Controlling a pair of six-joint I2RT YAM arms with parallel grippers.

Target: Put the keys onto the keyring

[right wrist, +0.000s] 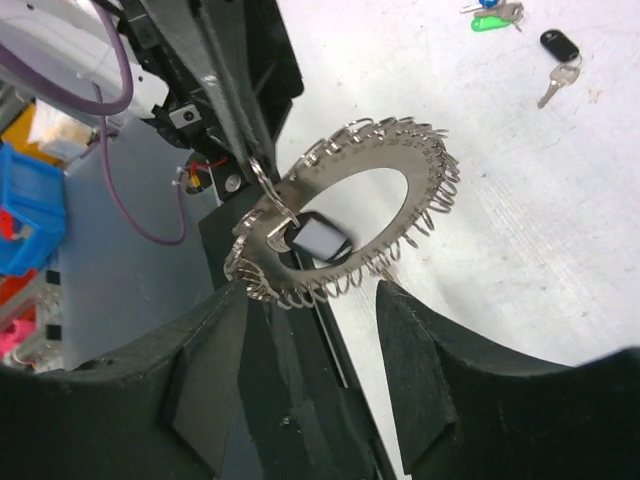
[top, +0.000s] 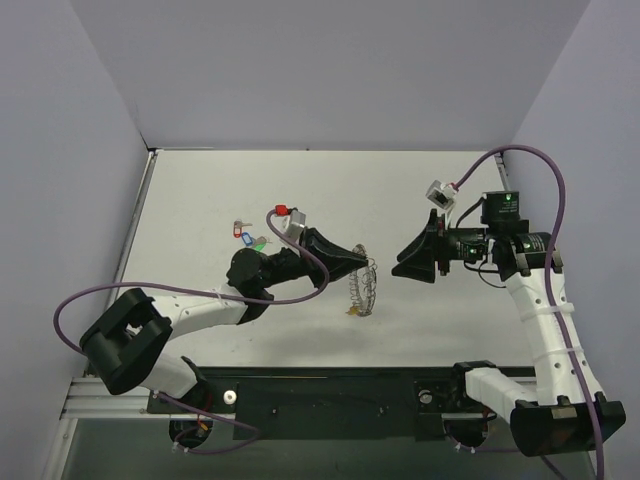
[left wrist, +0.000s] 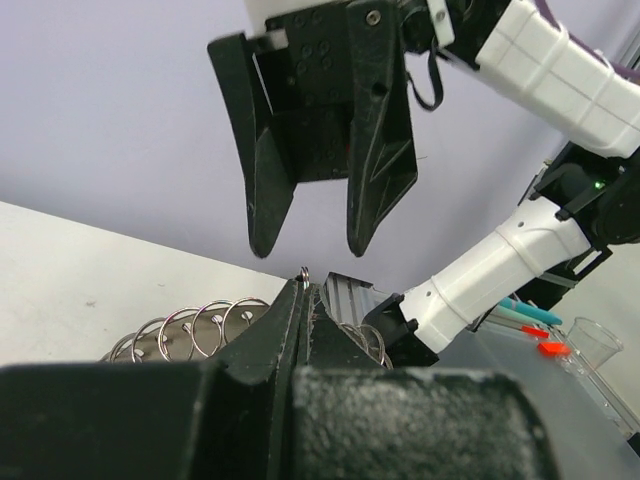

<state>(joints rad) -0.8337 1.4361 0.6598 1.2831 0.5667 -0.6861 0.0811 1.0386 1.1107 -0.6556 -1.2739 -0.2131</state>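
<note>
The keyring (right wrist: pixel 320 175) is silver; the keys (right wrist: pixel 558 44) are tagged black, green, blue.

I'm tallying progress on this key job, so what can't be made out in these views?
- Top view: the loose tagged silver keys are too small to count.
- Left wrist view: the large silver wire keyring fringed with small rings is mostly hidden behind the shut left gripper.
- Right wrist view: the blue-tagged key is cut by the top edge; what the square thing seen through the keyring is remains unclear.
</note>
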